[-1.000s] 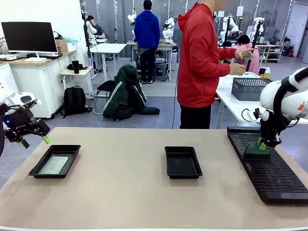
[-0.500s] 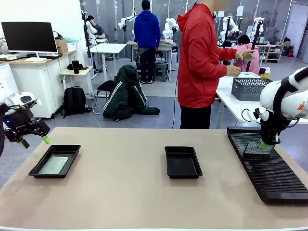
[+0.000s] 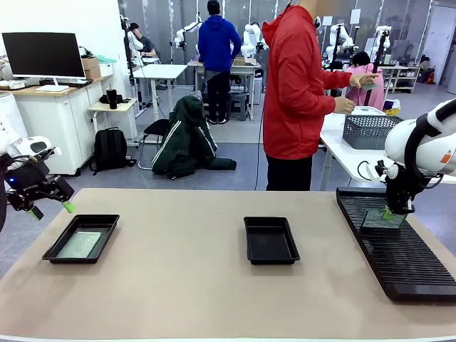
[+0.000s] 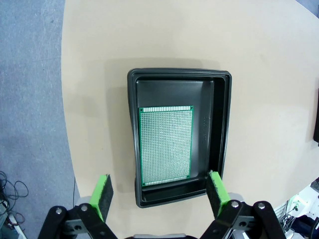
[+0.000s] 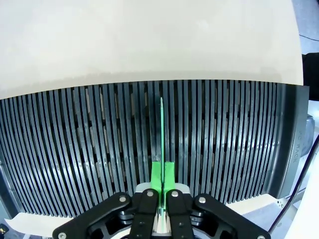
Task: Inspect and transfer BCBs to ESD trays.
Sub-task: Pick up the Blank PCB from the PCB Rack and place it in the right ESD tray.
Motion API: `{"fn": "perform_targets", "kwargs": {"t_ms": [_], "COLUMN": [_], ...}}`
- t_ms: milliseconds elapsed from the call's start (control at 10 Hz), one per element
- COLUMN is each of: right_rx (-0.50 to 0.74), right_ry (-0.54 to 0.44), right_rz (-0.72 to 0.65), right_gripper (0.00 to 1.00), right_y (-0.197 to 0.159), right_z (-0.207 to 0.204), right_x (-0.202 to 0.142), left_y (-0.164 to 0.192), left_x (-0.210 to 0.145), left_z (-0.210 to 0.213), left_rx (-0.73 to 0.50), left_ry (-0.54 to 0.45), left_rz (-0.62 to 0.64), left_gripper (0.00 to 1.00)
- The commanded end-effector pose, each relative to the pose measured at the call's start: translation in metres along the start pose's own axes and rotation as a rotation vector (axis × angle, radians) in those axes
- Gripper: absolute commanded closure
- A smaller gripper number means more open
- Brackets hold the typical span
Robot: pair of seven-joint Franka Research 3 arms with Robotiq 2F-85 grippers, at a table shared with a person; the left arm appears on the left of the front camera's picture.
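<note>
BCB (image 5: pixel 161 127) upright between pads (image 5: pixel 169 173) of the right tool (image 5: pixel 162 175), over ribbed rack (image 5: pixel 75 149)

Your beige worktop (image 3: pixel 185 285) carries a long black ribbed rack (image 3: pixel 410 267) along its right edge, with the slots running across it. Beyond the far edge you see a person in a red hooded top (image 3: pixel 296 92), standing side-on and facing a white side table (image 3: pixel 342 153) that bears a grey mesh basket (image 3: pixel 370 131). To your left, a dark monitor (image 3: pixel 43 55) sits on a white desk (image 3: pixel 43 107). A black backpack (image 3: pixel 110 149) rests on the floor, and a dark green jacket (image 3: pixel 187 139) is draped over a chair. Farther back, a person in blue (image 3: pixel 217 46) stands with their back to you.
</note>
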State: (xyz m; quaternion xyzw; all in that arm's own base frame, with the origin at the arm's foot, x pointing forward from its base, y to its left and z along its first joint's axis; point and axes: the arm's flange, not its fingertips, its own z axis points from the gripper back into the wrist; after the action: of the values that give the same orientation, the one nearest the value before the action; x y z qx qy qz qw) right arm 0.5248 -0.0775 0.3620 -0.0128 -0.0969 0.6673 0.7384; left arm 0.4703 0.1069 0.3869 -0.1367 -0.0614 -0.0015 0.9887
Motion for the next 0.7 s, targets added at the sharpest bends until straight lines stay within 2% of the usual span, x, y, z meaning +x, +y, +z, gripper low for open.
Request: {"fn": "perform_targets", "kwargs": {"t_ms": [0, 400, 600], "right_rx": [-0.001, 0.0, -0.018], "right_ry": [0.0, 0.0, 0.043], "right_rz": [0.0, 0.0, 0.002], "right_gripper": [1.0, 0.98, 0.98], "right_y": [0.0, 0.0, 0.004], "right_z": [0.0, 0.0, 0.033], "right_x": [0.0, 0.0, 0.001], "left_y": [0.001, 0.001, 0.001], "left_x": [0.0, 0.0, 0.0], "left_z": [-0.001, -0.001, -0.001], "left_rx": [-0.003, -0.003, -0.003], "left_ry": [-0.009, -0.009, -0.009], "left_rz": [-0.002, -0.002, -0.002], "left_gripper": [0.0, 0.0, 0.0]}}
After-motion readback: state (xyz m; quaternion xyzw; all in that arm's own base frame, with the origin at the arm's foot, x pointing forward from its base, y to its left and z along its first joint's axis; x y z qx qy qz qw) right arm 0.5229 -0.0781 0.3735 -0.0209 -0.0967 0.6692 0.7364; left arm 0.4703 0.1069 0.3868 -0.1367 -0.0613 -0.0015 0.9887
